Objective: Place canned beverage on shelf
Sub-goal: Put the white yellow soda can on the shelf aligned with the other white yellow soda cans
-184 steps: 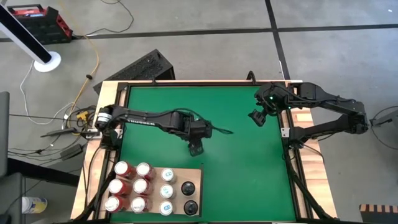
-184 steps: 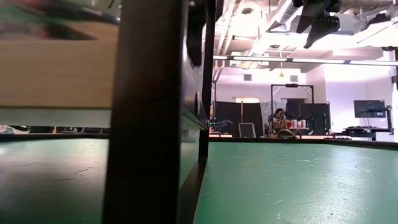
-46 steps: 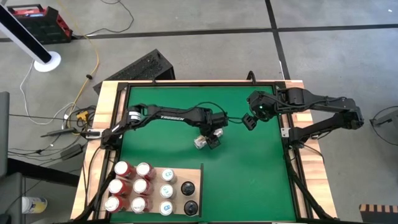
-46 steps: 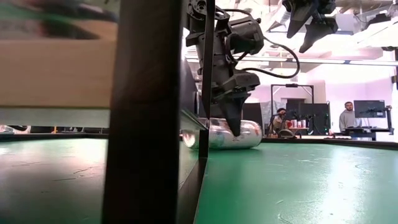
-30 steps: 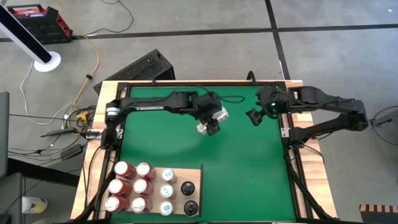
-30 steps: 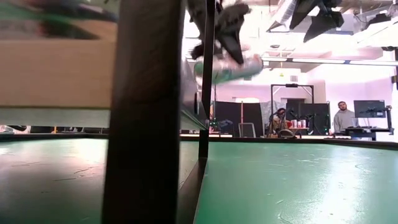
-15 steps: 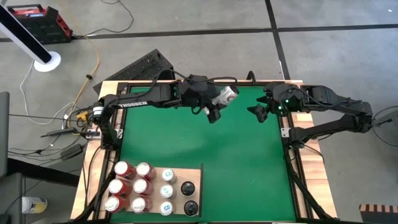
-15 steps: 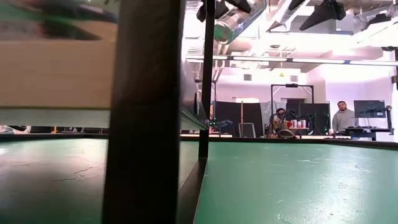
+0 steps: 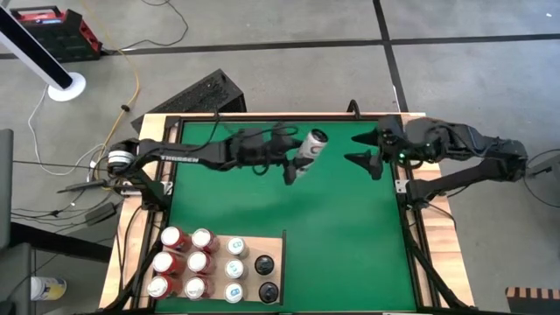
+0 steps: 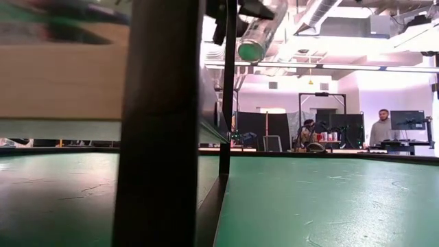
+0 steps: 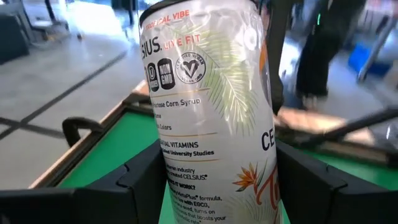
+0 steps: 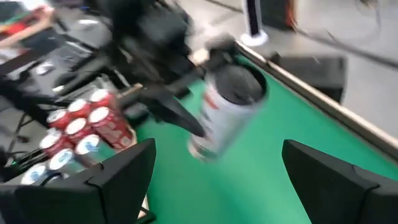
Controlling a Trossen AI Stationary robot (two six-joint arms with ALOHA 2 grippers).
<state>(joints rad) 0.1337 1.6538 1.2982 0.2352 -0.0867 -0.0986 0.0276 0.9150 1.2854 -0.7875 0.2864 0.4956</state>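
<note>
A white beverage can (image 9: 310,144) (image 11: 211,112) hangs high over the far middle of the green mat (image 9: 350,236), with my left gripper (image 9: 301,157) (image 11: 217,186) shut on it. It also appears at the top of the low view as the can (image 10: 259,31). Just right of it, my right gripper (image 9: 366,150) (image 12: 217,180) stands open and holds nothing; the can (image 12: 227,109) is in front of its fingers. The pale wooden shelf (image 9: 273,242) lies flat on the mat's near left corner and carries several upright cans. My left gripper pinches the can's round side wall (image 11: 186,186) between its two fingers (image 11: 140,183), one on each side. The fingers come nearly level from the table's left and lie across the can. The can is lifted clear of the mat and tilted, one end (image 9: 318,136) toward the far right.
Red, white and dark cans (image 9: 197,262) fill most of the shelf. A raised black frame (image 9: 289,116) and wooden strips rim the mat. A dark post (image 10: 164,123) blocks the low view's left. People stand in the room beyond. The mat's middle and right are bare green.
My left gripper has risen and gone toward the table's far edge with the can, tipping from pointing down to nearly level; the can has turned from lying level to tilted. My right gripper has risen out of the low view and tipped upward, staying open.
</note>
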